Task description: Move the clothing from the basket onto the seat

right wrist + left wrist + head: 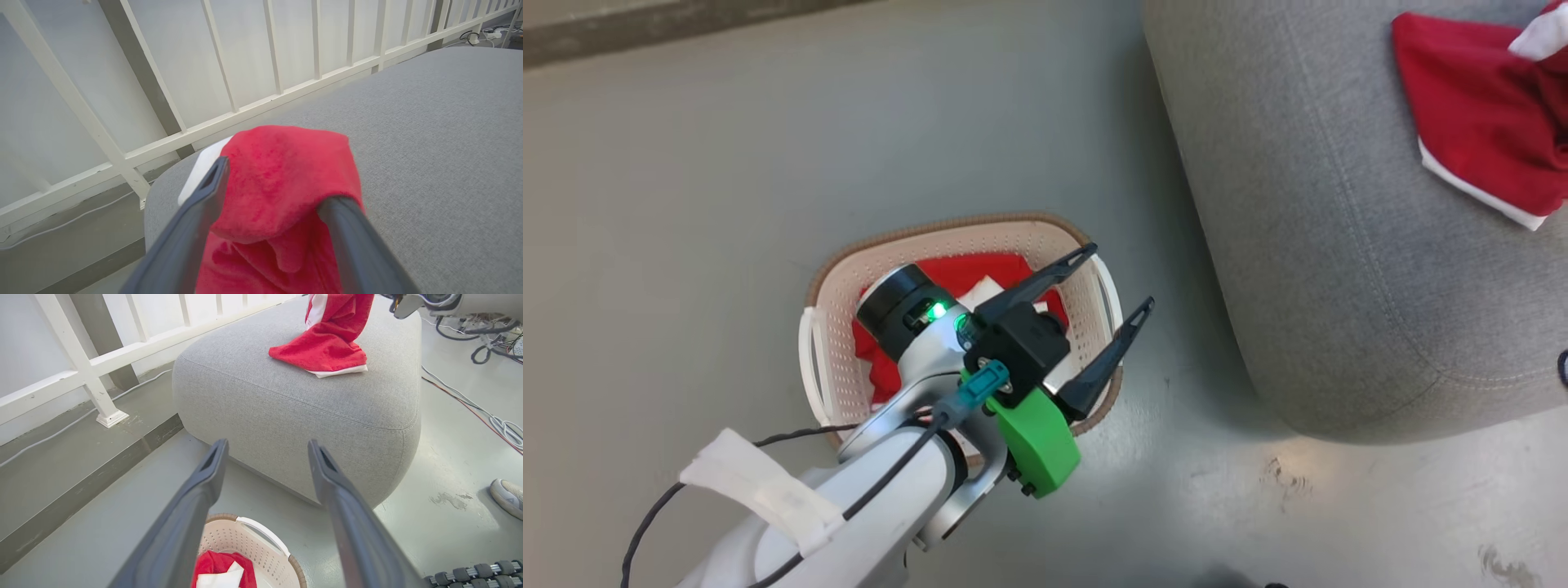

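The left end effector (1120,275) is hovering empty, fingers (204,490) spread wide. The clothing (960,271) in the basket (947,230) is lying just below and behind its tips, crumpled with no clear long axis, nearest this arm. The right end effector (274,181) is standing spread above the seat (429,143), a red garment (286,163) draping between its fingers and touching both.

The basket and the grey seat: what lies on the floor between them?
Nothing lies there: bare grey floor runs from the basket to the seat, in the head and left wrist views.
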Tool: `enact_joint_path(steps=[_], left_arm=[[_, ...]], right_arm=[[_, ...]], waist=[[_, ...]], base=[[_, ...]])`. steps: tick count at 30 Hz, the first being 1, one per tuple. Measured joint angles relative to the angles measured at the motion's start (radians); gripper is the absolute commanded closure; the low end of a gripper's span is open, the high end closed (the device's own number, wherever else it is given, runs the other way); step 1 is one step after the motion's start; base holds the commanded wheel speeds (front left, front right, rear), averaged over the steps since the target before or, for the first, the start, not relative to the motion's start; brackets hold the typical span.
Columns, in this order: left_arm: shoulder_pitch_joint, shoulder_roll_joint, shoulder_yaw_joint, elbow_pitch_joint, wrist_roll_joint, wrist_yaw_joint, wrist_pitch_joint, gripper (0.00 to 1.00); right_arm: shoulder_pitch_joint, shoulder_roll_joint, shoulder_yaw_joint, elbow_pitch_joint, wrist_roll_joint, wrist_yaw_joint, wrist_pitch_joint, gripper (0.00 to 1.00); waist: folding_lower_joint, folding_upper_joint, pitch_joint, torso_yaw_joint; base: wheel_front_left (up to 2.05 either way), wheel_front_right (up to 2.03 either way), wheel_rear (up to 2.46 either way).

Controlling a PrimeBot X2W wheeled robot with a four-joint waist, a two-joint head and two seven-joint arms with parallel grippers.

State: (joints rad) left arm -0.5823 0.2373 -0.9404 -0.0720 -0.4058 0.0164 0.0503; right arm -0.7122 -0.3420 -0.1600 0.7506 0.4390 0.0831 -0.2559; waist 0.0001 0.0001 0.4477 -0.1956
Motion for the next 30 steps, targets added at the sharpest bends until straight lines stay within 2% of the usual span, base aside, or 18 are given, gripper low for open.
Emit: enact_joint_path(steps=[4, 14, 24, 30], left_arm=[[0.007, -0.003, 0.016, 0.017, -0.012, 0.006, -0.018, 0.00], [0.100, -0.013, 0.092, 0.071, -0.068, 0.060, -0.072, 0.00], [0.192, -0.012, 0.183, 0.124, -0.098, 0.090, -0.120, 0.00], [0.239, -0.011, 0.234, 0.153, -0.128, 0.091, -0.147, 0.00]], right_arm=[[0.042, 0.015, 0.019, 0.001, -0.019, 0.005, 0.000, 0.00], [0.131, 0.049, 0.042, -0.065, -0.066, 0.021, 0.000, 0.00], [0.231, 0.104, 0.088, -0.176, -0.103, 0.031, 0.000, 0.00], [0.289, 0.135, 0.115, -0.236, -0.129, 0.031, 0.000, 0.00]], waist=[[-0.0001, 0.0000, -0.037, 0.003], [-0.0001, 0.0000, -0.130, 0.024], [-0.0001, 0.0000, -0.207, 0.083], [-0.0001, -0.0001, -0.249, 0.124]], base=[[0.00, 0.00, 0.00], [0.00, 0.00, 0.00], [0.00, 0.00, 0.00], [0.00, 0.00, 0.00]])
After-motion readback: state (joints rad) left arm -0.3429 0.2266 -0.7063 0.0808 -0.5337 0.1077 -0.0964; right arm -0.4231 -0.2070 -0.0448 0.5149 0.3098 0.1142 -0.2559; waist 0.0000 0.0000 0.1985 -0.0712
